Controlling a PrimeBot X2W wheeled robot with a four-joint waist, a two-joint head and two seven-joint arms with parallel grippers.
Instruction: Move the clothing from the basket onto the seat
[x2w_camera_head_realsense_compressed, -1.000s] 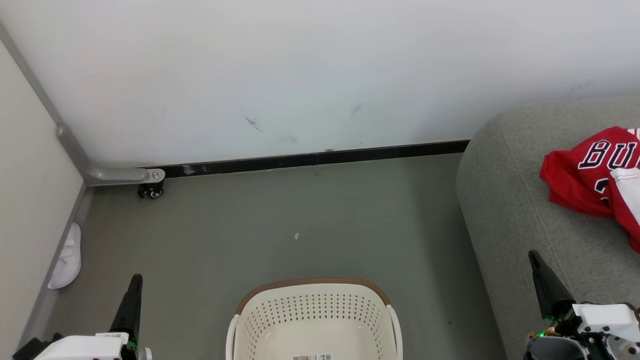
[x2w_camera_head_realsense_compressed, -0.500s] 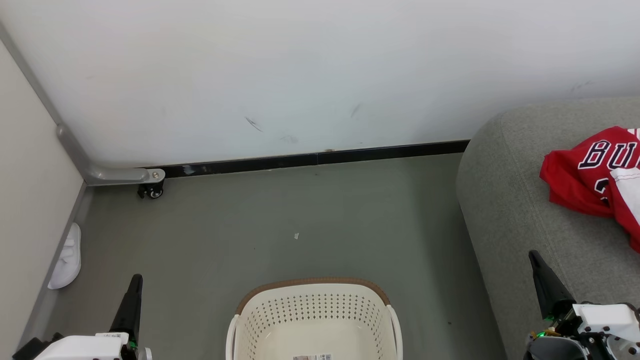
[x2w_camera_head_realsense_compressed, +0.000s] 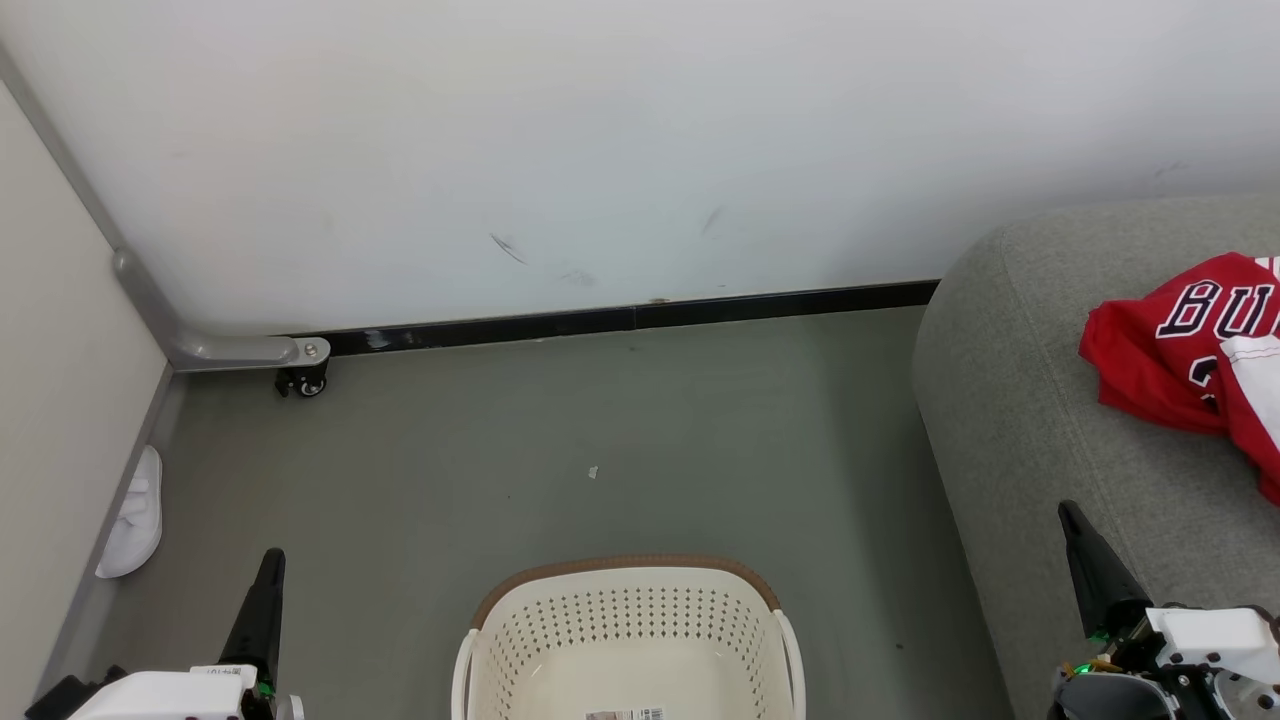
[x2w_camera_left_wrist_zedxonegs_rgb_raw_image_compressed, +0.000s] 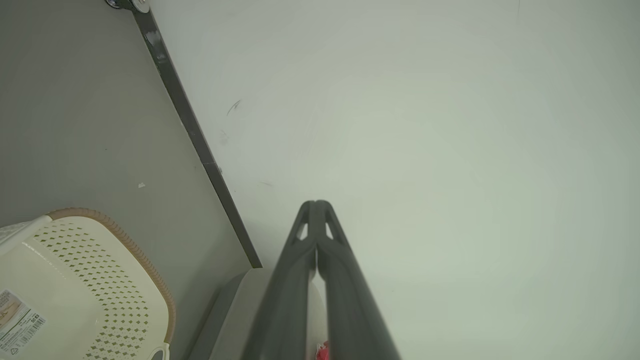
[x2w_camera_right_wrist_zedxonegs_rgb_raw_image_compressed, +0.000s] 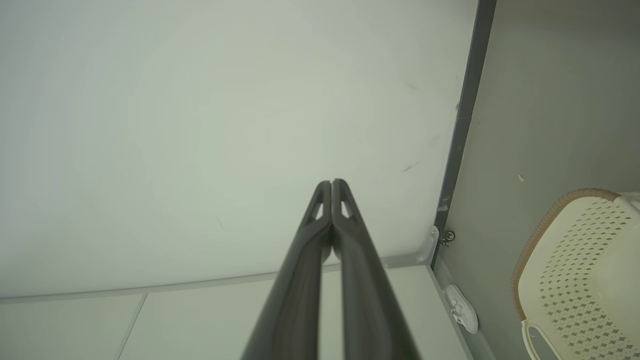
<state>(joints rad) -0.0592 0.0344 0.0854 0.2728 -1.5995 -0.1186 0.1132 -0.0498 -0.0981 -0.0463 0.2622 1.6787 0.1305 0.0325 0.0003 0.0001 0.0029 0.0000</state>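
Head view: oval cream perforated plastic basket (x2w_camera_head_realsense_compressed: 625, 563) with brown rim stands on the floor, bottom centre. Red "BULLS" jersey (x2w_camera_head_realsense_compressed: 1150, 350) and red white-striped shorts (x2w_camera_head_realsense_compressed: 1262, 440) lie crumpled together on the large grey fabric sofa (x2w_camera_head_realsense_compressed: 1040, 420), right. White slipper (x2w_camera_head_realsense_compressed: 135, 515) by the left wall.

Left wrist view: left gripper (x2w_camera_left_wrist_zedxonegs_rgb_raw_image_compressed: 316, 205) clenched, fingers pressed together, holding nothing; basket (x2w_camera_left_wrist_zedxonegs_rgb_raw_image_compressed: 125, 240) lower left.

Right wrist view: right gripper (x2w_camera_right_wrist_zedxonegs_rgb_raw_image_compressed: 331, 182) likewise clenched, bare; basket (x2w_camera_right_wrist_zedxonegs_rgb_raw_image_compressed: 545, 225) at right, slipper (x2w_camera_right_wrist_zedxonegs_rgb_raw_image_compressed: 462, 310) beside the wall.
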